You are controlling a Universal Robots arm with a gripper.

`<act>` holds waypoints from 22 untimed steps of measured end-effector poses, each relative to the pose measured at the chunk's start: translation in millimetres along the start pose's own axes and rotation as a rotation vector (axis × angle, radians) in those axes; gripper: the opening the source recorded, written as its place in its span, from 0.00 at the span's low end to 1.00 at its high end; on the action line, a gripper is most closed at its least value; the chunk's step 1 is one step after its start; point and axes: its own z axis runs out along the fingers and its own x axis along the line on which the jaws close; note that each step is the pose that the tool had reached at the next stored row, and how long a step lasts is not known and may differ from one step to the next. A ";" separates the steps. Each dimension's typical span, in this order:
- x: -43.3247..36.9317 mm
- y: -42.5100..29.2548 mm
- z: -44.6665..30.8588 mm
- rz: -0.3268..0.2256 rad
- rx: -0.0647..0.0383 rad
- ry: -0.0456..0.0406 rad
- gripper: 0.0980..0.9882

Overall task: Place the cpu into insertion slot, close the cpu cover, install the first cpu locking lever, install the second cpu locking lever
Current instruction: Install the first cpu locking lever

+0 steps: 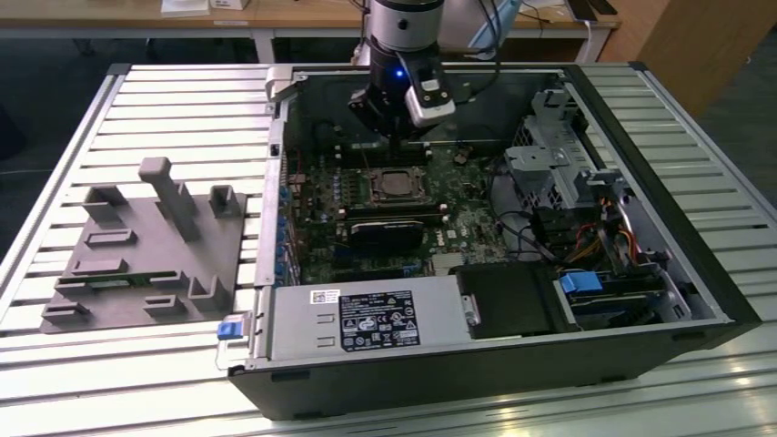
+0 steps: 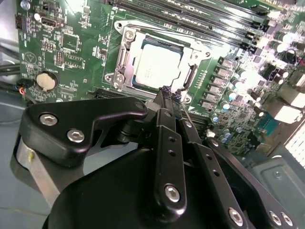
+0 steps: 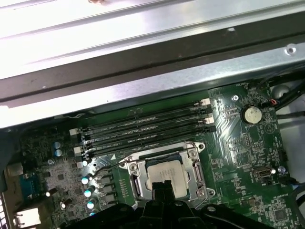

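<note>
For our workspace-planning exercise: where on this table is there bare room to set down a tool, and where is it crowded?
Bare slats of the table lie between the grey fixture and the far edge, and along the near edge before the computer case. Inside the case is crowded: claw near the cpu, cables.

A slatted metal table spreads beneath the gripper. Beyond the gripper a wooden desk stands over dark floor. A wooden cabinet is toward the exterior view's right.
</note>
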 end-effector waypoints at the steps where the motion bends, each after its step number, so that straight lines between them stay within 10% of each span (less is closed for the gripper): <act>1: 0.0 0.0 0.0 -0.012 0.000 -0.0003 0.01; 9: 5.3 -1.3 -0.1 -0.044 -0.010 -0.0047 0.01; 14: 9.4 -2.2 0.0 -0.048 -0.066 0.0074 0.01; 22: 19.5 -4.7 -0.1 -0.090 -0.069 0.0106 0.01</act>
